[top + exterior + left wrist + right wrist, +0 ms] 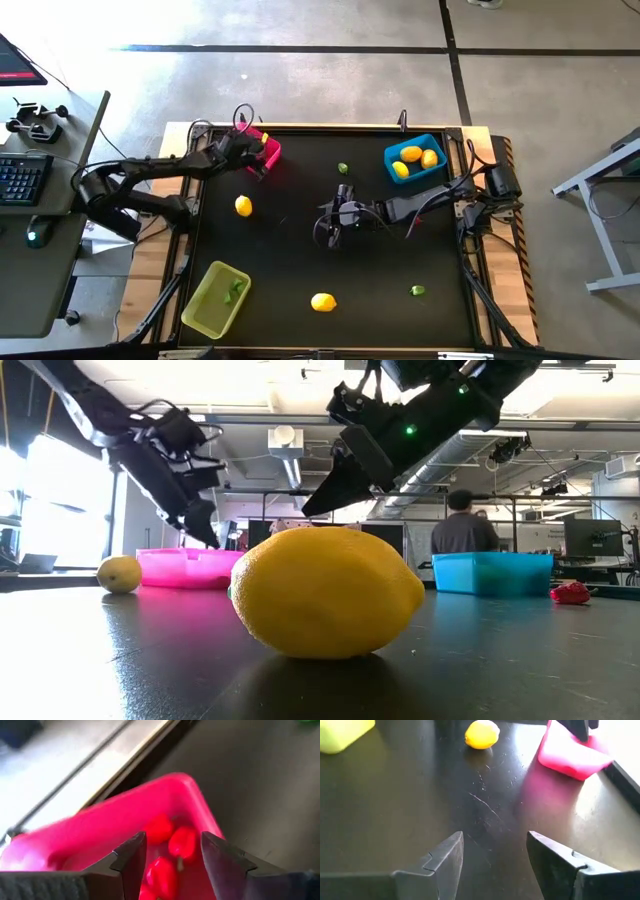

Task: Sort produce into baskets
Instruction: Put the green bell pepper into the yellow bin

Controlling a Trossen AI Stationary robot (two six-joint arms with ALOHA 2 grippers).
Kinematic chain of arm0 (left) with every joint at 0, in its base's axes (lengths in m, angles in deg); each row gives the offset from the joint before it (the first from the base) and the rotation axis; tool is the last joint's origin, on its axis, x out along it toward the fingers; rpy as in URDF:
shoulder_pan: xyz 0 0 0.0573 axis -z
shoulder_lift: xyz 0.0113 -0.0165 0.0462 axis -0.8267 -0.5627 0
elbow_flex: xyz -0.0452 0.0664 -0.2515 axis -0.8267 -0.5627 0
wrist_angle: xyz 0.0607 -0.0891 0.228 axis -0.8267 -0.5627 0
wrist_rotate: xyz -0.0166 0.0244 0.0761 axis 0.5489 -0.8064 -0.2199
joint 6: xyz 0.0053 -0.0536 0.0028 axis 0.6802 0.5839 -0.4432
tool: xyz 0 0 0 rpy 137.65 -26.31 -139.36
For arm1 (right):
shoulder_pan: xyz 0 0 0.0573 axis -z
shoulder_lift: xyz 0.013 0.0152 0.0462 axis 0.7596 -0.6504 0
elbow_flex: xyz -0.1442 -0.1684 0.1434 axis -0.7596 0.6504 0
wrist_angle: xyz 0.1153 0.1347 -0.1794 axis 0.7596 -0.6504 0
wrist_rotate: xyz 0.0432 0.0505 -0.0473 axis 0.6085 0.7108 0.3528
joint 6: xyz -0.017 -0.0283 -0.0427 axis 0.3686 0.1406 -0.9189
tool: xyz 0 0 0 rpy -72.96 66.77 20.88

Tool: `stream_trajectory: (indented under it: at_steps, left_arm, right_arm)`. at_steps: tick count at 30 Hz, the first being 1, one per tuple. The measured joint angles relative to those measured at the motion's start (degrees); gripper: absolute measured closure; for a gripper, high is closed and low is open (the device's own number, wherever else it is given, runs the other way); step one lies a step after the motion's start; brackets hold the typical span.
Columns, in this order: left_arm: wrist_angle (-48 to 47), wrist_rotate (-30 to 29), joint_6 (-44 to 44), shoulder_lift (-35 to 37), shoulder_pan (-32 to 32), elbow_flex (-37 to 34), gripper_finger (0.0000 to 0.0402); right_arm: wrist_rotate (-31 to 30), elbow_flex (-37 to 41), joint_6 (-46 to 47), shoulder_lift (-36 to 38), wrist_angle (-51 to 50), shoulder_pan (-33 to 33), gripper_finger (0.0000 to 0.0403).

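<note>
The left hand [258, 152] hangs over the pink basket [270, 150] at the far left corner of the black desk [300, 260], its fingers [132, 857] spread apart with nothing between them; through the gap the left wrist view shows three red pieces [172, 852] lying inside the pink basket. The right hand [335, 222] hovers near the middle of the desk, its fingers [447, 860] held wide over bare surface, gripping nothing. In the blue basket [440, 170] at the far right lie three yellow lemons [412, 160]. The yellow-green basket [205, 305] sits at the near left corner with a small green piece [235, 290] in it. Loose on the desk are one lemon [243, 206] just in front of the pink basket, another lemon [323, 302] near the front edge, a green piece [343, 169] toward the far side between the pink and blue baskets, and another green piece [418, 291] near the front right. In the low view a red piece [570, 593] lies on the desk beside the blue basket, and a person [463, 525] stands in the room beyond.
</note>
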Motion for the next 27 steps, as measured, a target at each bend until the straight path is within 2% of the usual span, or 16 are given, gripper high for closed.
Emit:
stream_trajectory:
  at_steps: [4,7,11,15,21,25,27]
  left_arm:
    - [7.99,0.33,0.26,4.62,4.19,-5.13,0.0227]
    - [11.69,0.4,1.38,8.81,7.78,-8.37,0.023]
    - [17.08,1.41,1.43,13.86,13.01,-13.23,0.0231]
    - [26.6,5.43,1.46,17.16,16.89,-18.76,0.0231]
    - [37.15,11.35,0.54,18.05,20.24,-23.93,0.0231]
    - [37.49,15.85,0.0,17.96,21.59,-24.38,0.0231]
    - [37.53,17.98,-0.17,17.94,22.21,-24.38,0.0231]
  right_arm:
    - [-0.99,0.0,3.16,-0.47,0.83,0.94,0.0194]
    - [-4.61,0.0,4.02,-1.64,0.5,1.33,0.0196]
    - [-9.94,0.0,7.65,-1.38,-5.58,-0.35,0.0214]
    - [-11.99,0.02,11.79,1.39,-13.31,-2.93,0.0252]
    - [-12.01,0.02,22.65,6.17,-26.81,-6.54,0.0329]
    - [-8.24,0.02,27.81,7.28,-31.32,-8.48,0.0383]
    - [-5.09,0.02,29.05,7.27,-31.32,-9.6,0.0397]
